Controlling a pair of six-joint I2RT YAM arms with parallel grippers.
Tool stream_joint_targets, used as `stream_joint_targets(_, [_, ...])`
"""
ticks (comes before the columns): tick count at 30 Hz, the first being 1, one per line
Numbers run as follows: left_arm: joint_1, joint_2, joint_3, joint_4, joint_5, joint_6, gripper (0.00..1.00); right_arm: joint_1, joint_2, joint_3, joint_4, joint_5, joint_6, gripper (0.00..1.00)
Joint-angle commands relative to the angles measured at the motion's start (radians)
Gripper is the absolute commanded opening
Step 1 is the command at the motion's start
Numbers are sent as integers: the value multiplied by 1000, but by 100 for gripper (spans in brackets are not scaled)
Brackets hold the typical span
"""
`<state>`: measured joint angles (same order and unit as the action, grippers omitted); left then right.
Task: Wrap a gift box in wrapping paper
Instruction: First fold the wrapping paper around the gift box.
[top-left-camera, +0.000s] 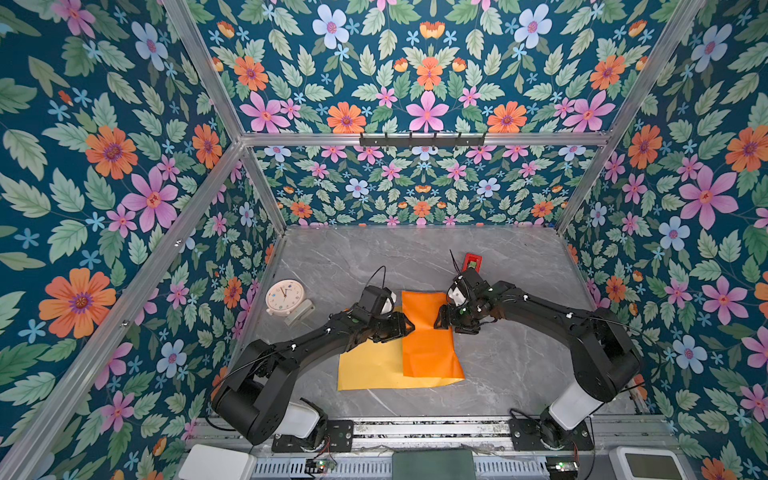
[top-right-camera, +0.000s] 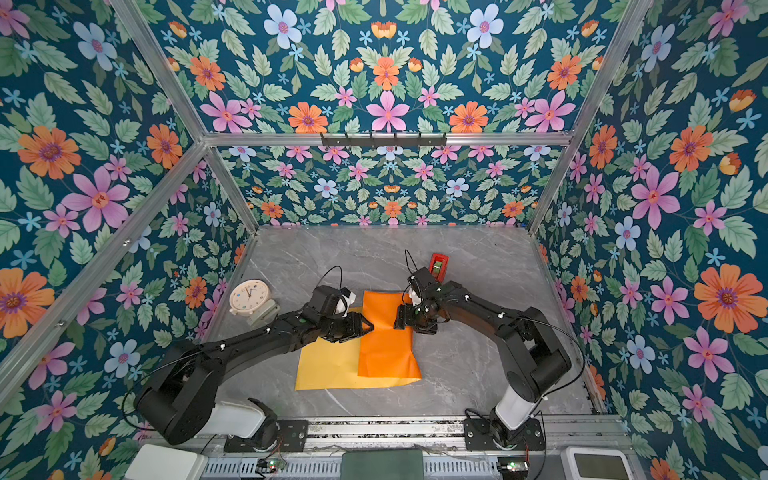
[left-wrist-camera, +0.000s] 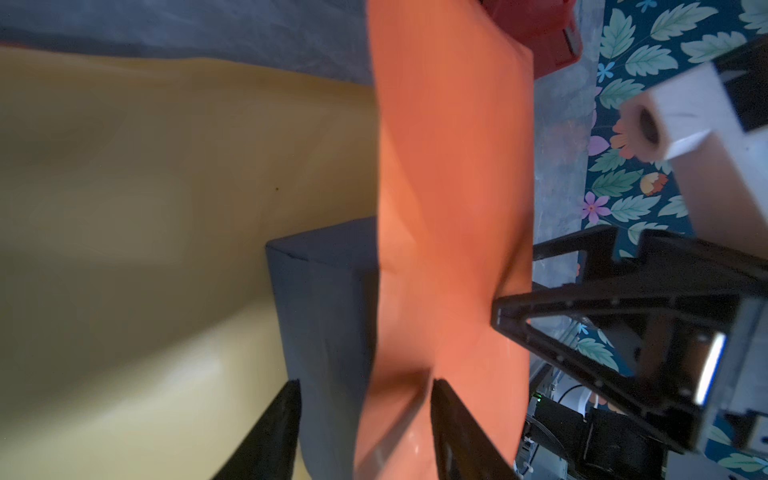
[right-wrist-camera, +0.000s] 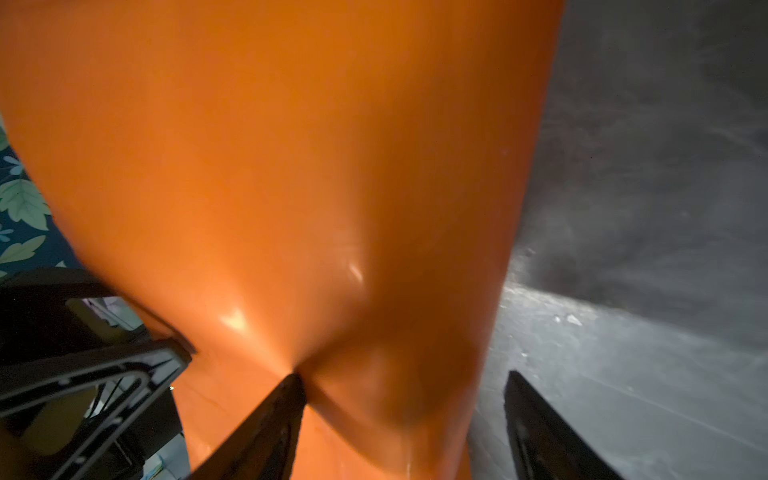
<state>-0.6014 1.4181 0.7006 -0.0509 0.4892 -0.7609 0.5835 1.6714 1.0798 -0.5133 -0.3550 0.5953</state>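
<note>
Plainly, the left gripper (left-wrist-camera: 365, 411) stands with its jaws apart. It straddles the free edge of the orange flap and a corner of the gift box (left-wrist-camera: 324, 307), clamped on nothing. The right gripper (right-wrist-camera: 399, 399) is also apart: one fingertip (right-wrist-camera: 291, 390) dents the flap, the other hangs over bare bench (top-left-camera: 519, 374). In both top views the box is hidden under that flap. The rest of the wrapping paper (top-left-camera: 374, 365) lies yellow side up, spreading toward 7 o'clock from the left gripper. To do this fold well, I judge the right fingertip should pin the flap flat. The left can then draw the yellow side up snug against the box wall without dragging the box. The tape dispenser (top-left-camera: 473, 262) waits at 1 o'clock of the right gripper.
</note>
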Motion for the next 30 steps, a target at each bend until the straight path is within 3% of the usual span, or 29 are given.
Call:
stream_joint_targets(1, [10,-2,0,63,39,-50,58,1,13,-13,-51,47,-17,76])
stream_joint_targets(8, [3,99,57,6,70,-11,59,2,11,-7,-54,51,-24,76])
stream_joint_targets(15, [3,125,47,-97,53,41,39,1,-3,30,-88,85,-44,80])
stream_joint_targets(20, [3,134,-5,-80,30,11,29,-11,-4,58,-100,87,-51,83])
stream_joint_targets(30, [3,131,-48,-49,5,-22,24,-35,-66,45,-105,13,-11,85])
